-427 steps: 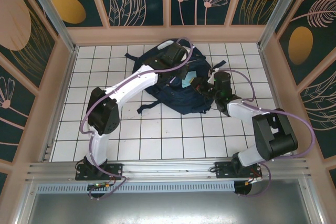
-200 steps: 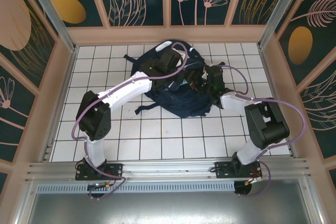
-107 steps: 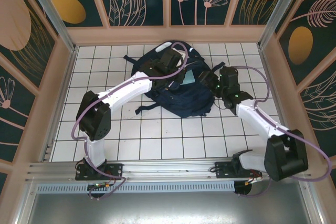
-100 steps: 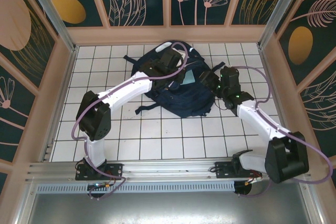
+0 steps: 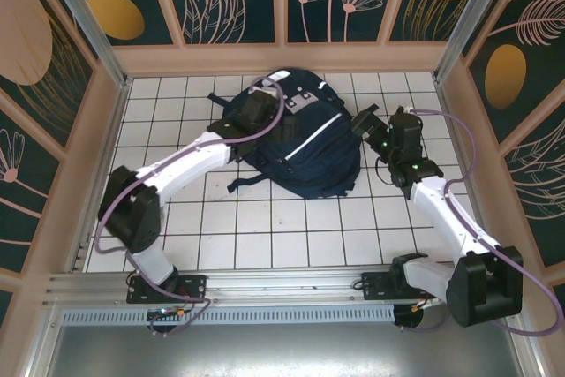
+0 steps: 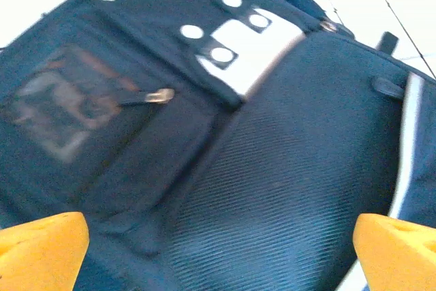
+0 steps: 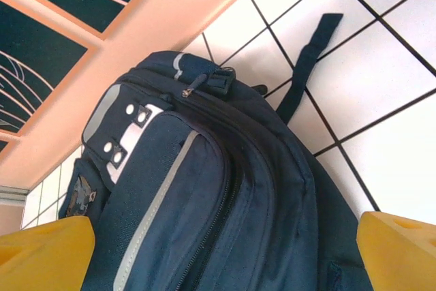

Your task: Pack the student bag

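Basically, the student bag (image 5: 305,143) lies front-up on the tiled table (image 5: 177,245), zips looking closed, so we judge packing done or nearly so. Left gripper (image 6: 218,251) hovers over the bag and right gripper (image 7: 221,251) sits just beside it, both spread wide and holding nothing.

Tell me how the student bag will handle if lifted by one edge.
Probably floppy: the student bag is soft woven fabric, lying slumped. Its loose strap would likely dangle. Unlikely to roll; it lies flat and broad.
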